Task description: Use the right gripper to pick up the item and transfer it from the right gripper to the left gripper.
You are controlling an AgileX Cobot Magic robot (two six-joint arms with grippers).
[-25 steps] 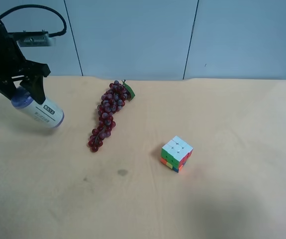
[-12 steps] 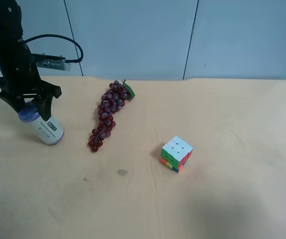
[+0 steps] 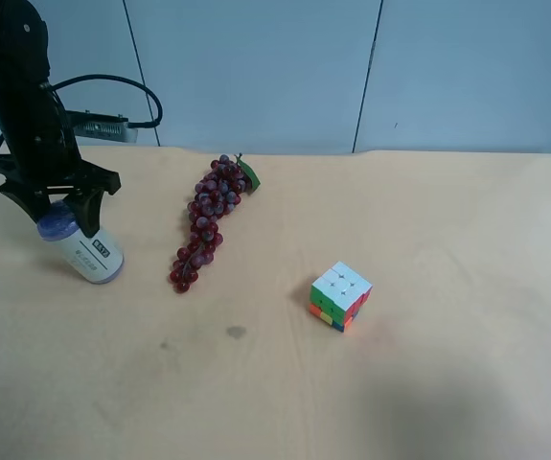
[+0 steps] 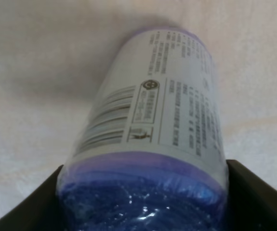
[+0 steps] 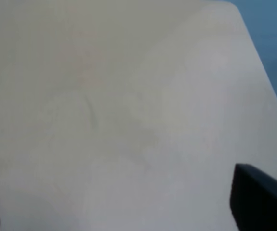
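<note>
Your table (image 3: 447, 383) carries a bunch of purple grapes (image 3: 206, 222) and a multicoloured cube (image 3: 340, 296), both well apart from the work. The left gripper (image 3: 59, 216) is clamped on the blue-topped end of the can (image 3: 81, 246), which tilts with its base at or just above the tabletop. Lower gently and settle the base flat before releasing. The right gripper (image 5: 128, 226) stands spread over bare table, holding nothing. The can's label shows a barcode and fine print, too small to read.
</note>
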